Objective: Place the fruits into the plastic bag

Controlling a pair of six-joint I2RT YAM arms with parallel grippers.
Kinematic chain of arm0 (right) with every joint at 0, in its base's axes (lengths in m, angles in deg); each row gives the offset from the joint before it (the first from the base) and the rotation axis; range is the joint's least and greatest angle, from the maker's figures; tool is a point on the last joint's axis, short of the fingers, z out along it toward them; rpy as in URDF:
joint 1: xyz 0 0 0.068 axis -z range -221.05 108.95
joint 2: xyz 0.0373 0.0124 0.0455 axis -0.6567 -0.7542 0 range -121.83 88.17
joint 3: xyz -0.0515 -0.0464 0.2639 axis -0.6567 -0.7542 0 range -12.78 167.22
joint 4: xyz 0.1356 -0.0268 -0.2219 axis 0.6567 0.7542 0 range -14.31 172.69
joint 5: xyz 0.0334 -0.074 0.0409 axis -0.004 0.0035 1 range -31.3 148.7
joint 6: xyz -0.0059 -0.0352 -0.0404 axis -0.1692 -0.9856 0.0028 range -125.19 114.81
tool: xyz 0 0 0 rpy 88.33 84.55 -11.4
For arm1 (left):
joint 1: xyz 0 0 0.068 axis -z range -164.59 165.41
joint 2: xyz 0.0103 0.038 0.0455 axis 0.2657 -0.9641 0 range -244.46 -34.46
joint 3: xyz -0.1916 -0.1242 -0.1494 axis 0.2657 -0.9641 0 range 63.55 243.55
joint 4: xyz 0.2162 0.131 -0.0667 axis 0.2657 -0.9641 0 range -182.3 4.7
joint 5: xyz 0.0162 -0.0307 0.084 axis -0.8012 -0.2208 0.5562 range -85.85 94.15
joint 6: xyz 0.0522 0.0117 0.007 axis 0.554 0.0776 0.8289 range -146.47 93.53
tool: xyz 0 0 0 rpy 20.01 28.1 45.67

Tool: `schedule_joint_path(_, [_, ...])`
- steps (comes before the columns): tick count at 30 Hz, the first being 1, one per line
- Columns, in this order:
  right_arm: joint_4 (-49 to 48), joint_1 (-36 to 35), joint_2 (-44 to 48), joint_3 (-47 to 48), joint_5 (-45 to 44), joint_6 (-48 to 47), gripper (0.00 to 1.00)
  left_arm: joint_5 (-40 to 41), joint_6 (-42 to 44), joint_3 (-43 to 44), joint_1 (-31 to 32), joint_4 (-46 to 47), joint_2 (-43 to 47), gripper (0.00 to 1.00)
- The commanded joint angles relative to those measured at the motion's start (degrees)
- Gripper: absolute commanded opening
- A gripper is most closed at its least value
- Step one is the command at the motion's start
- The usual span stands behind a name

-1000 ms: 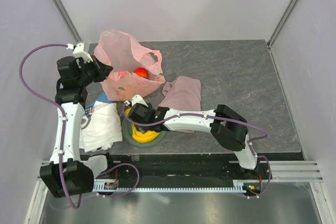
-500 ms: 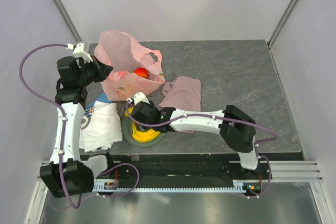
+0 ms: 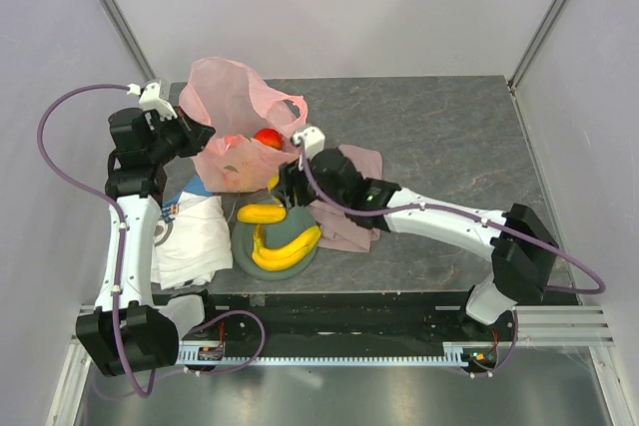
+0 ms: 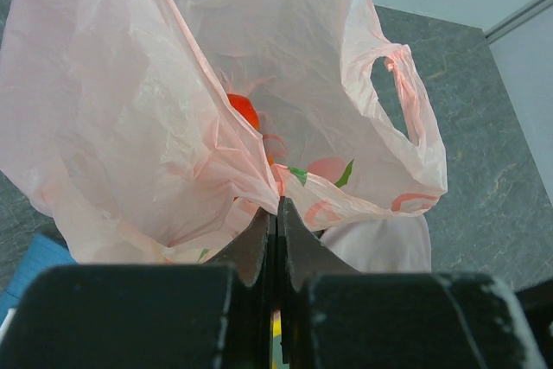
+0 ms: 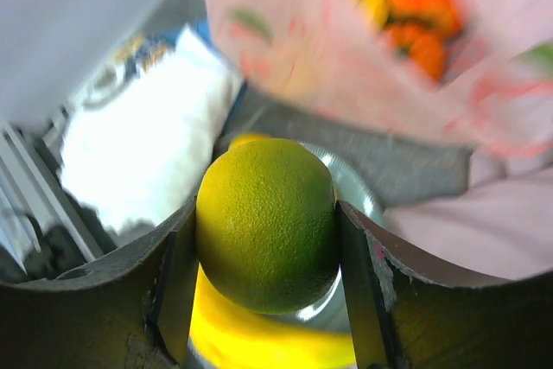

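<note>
Rim of plastic bag clenched in left gripper; right gripper grasps green-yellow fruit.

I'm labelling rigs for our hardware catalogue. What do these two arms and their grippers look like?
Both the left arm and right arm have white links with bulky black joint housings. A purple cable runs along each. The fingers are dark grey, flat and tapered.

high rear overview; close wrist views; plastic bag in all
</note>
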Motion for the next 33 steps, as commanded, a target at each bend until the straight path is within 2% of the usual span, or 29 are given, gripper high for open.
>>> schedule_joint_path(1, [-10.6, 6.7, 2.9, 1.6, 10.8, 2.1, 0.45, -1.3, 0.5, 0.0, -0.1, 1.6, 1.0, 0.01])
schedule_joint_path(5, [-12.3, 9.0, 0.2, 7.1, 12.0, 1.3, 0.45, -1.6, 0.4, 0.0, -0.1, 1.6, 0.9, 0.02])
schedule_joint_path(9, [-17.0, 12.2, -5.2, 13.8, 18.3, 4.1, 0.45, -2.3, 0.4, -0.1, 0.0, 1.7, 0.8, 0.01])
schedule_joint_path(12, [-19.7, 12.6, -8.3, 17.8, 19.3, 5.2, 0.45, -2.4, 0.3, 0.1, 0.1, 1.7, 0.7, 0.02])
schedule_joint_path(15, [-19.5, 12.7, -15.3, 26.4, 18.6, 5.2, 0.45, -2.8, 0.3, 0.0, 0.2, 1.7, 0.6, 0.02])
schedule_joint_path(21, [-11.1, 12.6, -28.6, 43.5, 12.4, 2.2, 0.45, -3.0, 0.3, 0.2, 0.6, 1.7, 0.4, 0.02])
schedule_joint_path(24, [-6.4, 12.5, -33.4, 48.8, 9.3, -0.2, 0.45, -3.2, 0.2, 0.1, 0.7, 1.7, 0.3, 0.02])
schedule_joint_path(27, [-2.1, 12.2, -36.2, 51.7, 4.9, -3.7, 0.46, -3.6, 0.1, 0.2, 0.6, 1.7, 0.2, 0.02])
schedule_joint_path(33, [3.7, 11.5, -37.3, 50.6, -1.1, -7.7, 0.48, -4.1, -0.1, 0.2, 0.7, 1.7, 0.0, 0.01])
